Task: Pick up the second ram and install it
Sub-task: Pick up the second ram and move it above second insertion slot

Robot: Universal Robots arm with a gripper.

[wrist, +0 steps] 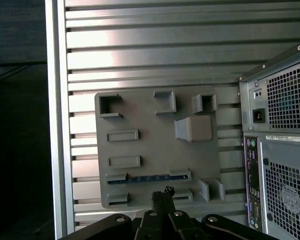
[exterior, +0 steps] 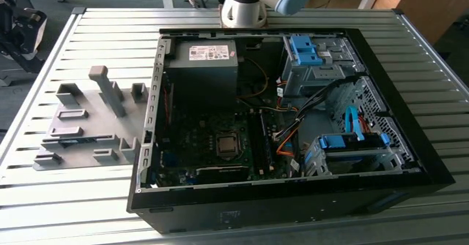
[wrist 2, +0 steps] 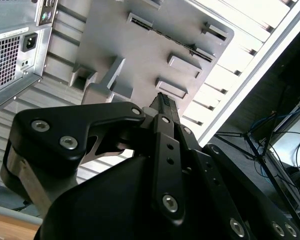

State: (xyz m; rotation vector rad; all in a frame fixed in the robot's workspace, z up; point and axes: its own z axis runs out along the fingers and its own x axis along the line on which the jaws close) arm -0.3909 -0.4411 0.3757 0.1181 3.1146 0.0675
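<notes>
The black metal gripper [wrist: 162, 192] is clenched, empty. Ahead of its fingertips, untouched, the thin blue-green second ram [wrist: 149, 178] sits in a grey plastic fixture [wrist: 140, 120].

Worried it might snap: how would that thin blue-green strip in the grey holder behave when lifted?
The second ram looks like a thin circuit board, so probably stiff and light, not floppy. It sits on edge in a slot of the grey fixture, so a sideways push might strain it.
</notes>
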